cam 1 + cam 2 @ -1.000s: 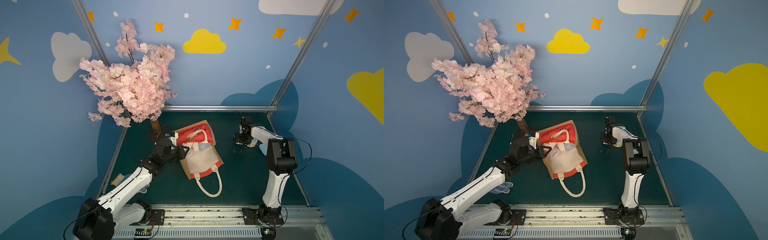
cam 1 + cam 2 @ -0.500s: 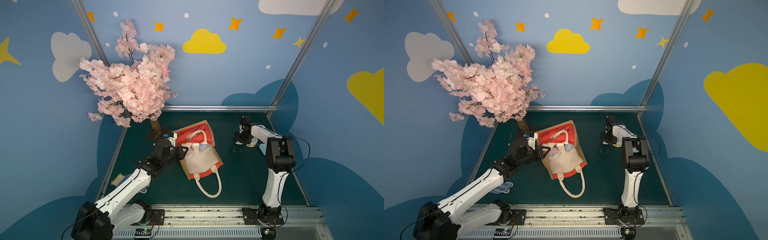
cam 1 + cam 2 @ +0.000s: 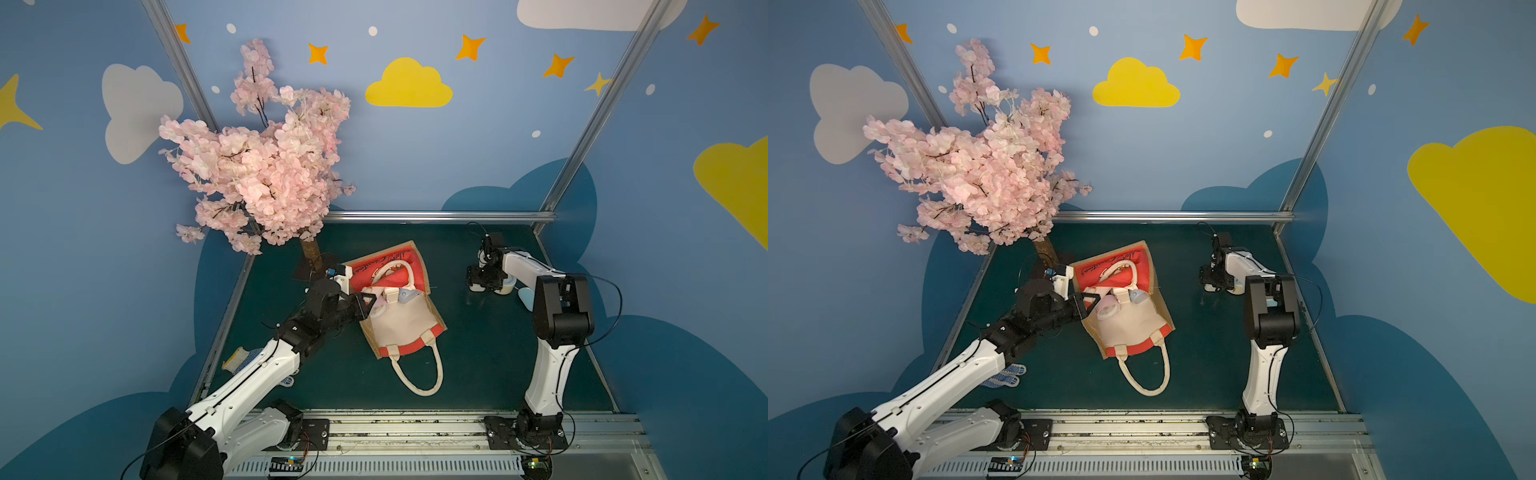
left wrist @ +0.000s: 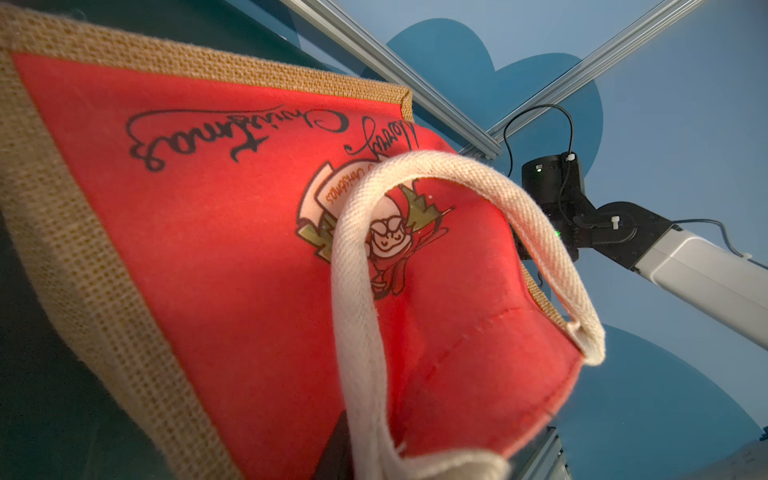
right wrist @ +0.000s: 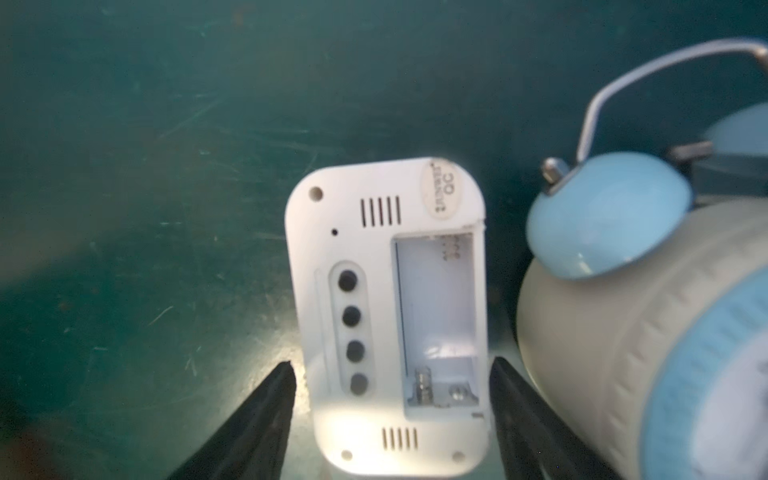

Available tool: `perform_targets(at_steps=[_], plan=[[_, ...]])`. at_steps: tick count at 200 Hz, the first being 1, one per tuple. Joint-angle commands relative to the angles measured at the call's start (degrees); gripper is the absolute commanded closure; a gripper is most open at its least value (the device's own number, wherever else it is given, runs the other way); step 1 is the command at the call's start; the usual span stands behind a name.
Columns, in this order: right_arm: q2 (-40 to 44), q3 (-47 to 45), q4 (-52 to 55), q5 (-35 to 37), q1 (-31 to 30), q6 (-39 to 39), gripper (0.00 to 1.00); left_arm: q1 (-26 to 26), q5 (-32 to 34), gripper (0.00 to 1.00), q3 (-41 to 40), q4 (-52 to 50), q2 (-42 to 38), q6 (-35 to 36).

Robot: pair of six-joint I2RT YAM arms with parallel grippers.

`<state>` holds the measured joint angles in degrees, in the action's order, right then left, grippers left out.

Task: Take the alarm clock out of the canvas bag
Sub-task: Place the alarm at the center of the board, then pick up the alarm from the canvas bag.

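The right tool (image 5: 392, 363) is held open over the white alarm clock (image 5: 386, 299), with a jaw at each long side and a gap showing at both. The clock is laid back-up on the tabletop (image 5: 145, 208), well apart from the canvas bag (image 3: 399, 320) and just beside a blue twin-bell clock (image 5: 648, 332). The step is judged to be the release. A straight lift is advised, so that neither clock is nudged. The left tool (image 3: 365, 305) is set at the bag's rim; whether it is closed there cannot be told.

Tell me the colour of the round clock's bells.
Light blue; the bells show best in the right wrist view.
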<state>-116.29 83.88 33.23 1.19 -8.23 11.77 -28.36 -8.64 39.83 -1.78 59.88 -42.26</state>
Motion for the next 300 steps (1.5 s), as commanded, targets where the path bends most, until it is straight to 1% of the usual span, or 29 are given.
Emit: perform_targets(at_steps=[1,36,79,101,138,170,201,225,238,261,300], plan=[[4.7,-1.9,-2.2,-0.9,0.2,0.5,0.25,0.6,1.5,0.78,-0.8,-0.9,-0.8,0.2],[7.6,-4.7,-4.2,-1.8,0.2,-0.3,0.23,0.5,1.0,0.78,-0.6,-0.4,0.0,0.0],[8.9,-6.3,-5.3,-2.7,0.2,-0.7,0.22,0.5,0.7,0.78,-0.3,-0.2,0.2,-0.1],[10.9,-8.5,-7.8,-4.0,0.1,-0.5,0.22,0.6,1.0,0.75,-0.3,-0.2,0.0,-0.2],[17.1,-15.2,-14.9,-6.9,0.0,0.3,0.21,0.5,1.5,0.75,-0.3,-0.2,-0.1,-0.4],[23.1,-20.9,-18.8,-7.1,-0.8,1.7,0.21,0.5,1.9,0.76,-0.2,0.3,-0.1,-0.5],[30.0,-27.0,-23.3,-7.5,-1.4,4.4,0.22,0.5,1.7,0.77,-0.3,0.9,0.2,-1.3],[35.3,-31.3,-26.3,-9.2,-1.9,7.2,0.24,0.5,1.3,0.78,0.0,1.8,0.6,-2.0],[38.0,-33.1,-26.9,-9.6,-2.9,8.5,0.25,0.6,1.1,0.78,0.1,2.0,0.8,-2.2],[43.4,-36.3,-27.3,-7.2,-6.5,9.6,0.25,0.5,1.2,0.78,0.8,1.5,1.0,-2.0],[53.1,-42.0,-25.6,1.2,-13.2,13.2,0.25,0.6,1.8,0.78,0.8,1.8,0.8,-2.3]])
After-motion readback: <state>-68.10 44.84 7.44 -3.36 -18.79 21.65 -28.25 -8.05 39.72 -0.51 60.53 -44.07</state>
